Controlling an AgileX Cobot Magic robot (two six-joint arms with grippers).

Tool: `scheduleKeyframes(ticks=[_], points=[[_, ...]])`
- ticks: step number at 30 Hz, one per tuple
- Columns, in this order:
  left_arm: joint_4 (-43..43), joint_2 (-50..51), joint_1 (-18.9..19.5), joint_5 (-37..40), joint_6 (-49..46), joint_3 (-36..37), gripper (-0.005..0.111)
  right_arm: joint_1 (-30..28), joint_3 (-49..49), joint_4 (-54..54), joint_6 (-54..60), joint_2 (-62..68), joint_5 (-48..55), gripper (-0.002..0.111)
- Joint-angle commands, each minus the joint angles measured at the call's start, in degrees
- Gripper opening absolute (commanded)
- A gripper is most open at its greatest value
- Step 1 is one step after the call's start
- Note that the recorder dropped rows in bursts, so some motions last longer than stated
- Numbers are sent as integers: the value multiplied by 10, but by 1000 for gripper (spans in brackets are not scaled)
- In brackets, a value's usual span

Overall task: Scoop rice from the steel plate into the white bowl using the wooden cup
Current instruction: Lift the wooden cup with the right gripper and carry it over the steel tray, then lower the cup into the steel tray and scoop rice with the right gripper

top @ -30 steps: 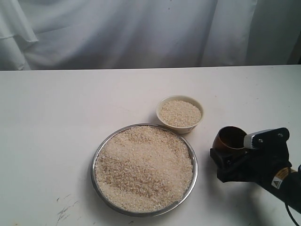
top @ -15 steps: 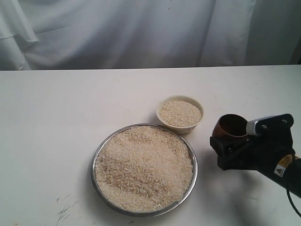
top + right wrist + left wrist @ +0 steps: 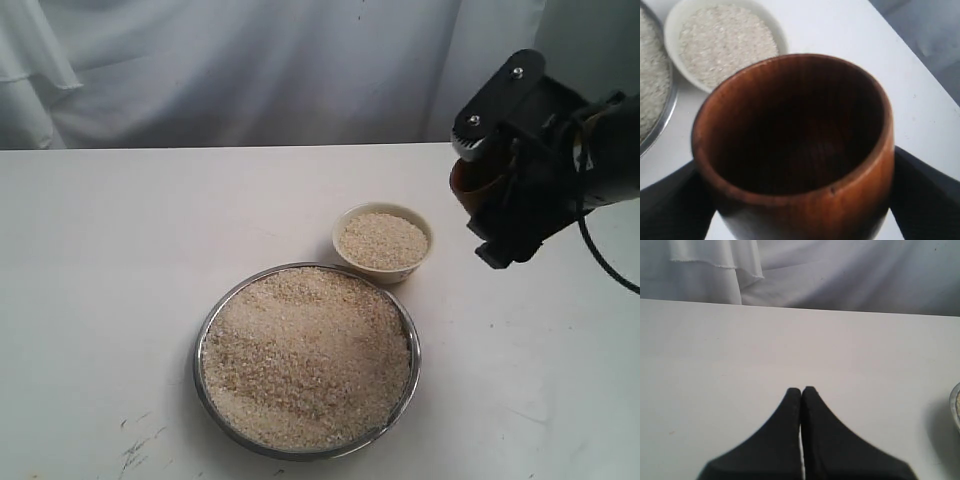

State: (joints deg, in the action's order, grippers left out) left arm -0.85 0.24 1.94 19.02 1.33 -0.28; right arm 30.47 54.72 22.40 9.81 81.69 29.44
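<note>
The steel plate lies at the table's middle front, heaped with rice. Behind it to the right stands the white bowl, also holding rice. My right gripper hangs in the air right of the bowl, shut on the wooden cup, whose dark inside looks empty. In the exterior view only a brown sliver of the cup shows beside the black gripper body. My left gripper is shut on nothing over bare table, out of the exterior view.
A white cloth backdrop hangs behind the table. The table's back edge runs close to the bowl's far side. The plate's rim shows at the edge of the left wrist view.
My right gripper has risen from the table surface right of the plate, carrying the wooden cup up and back to a height beside the white bowl.
</note>
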Motion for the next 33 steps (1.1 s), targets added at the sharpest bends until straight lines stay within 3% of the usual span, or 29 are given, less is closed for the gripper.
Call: scheduleKeyframes(ticks=[1,7,14,20,24,33], points=[[1,-2,-2,-8,0,3,0,48,39,-28,85,5,88,0],[1,-2,-2,-8,0,3,0,141,113,69,114,107,304,0],[1,-2,-2,-8,0,3,0,202,207,94,133,197,331,0],[1,-2,-2,-8,0,3,0,265,277,215,141,269,352,0],[1,-2,-2,-8,0,3,0,295,318,232,143,312,368,0],[1,-2,-2,-8,0,3,0,329,337,278,217,380,394,0]])
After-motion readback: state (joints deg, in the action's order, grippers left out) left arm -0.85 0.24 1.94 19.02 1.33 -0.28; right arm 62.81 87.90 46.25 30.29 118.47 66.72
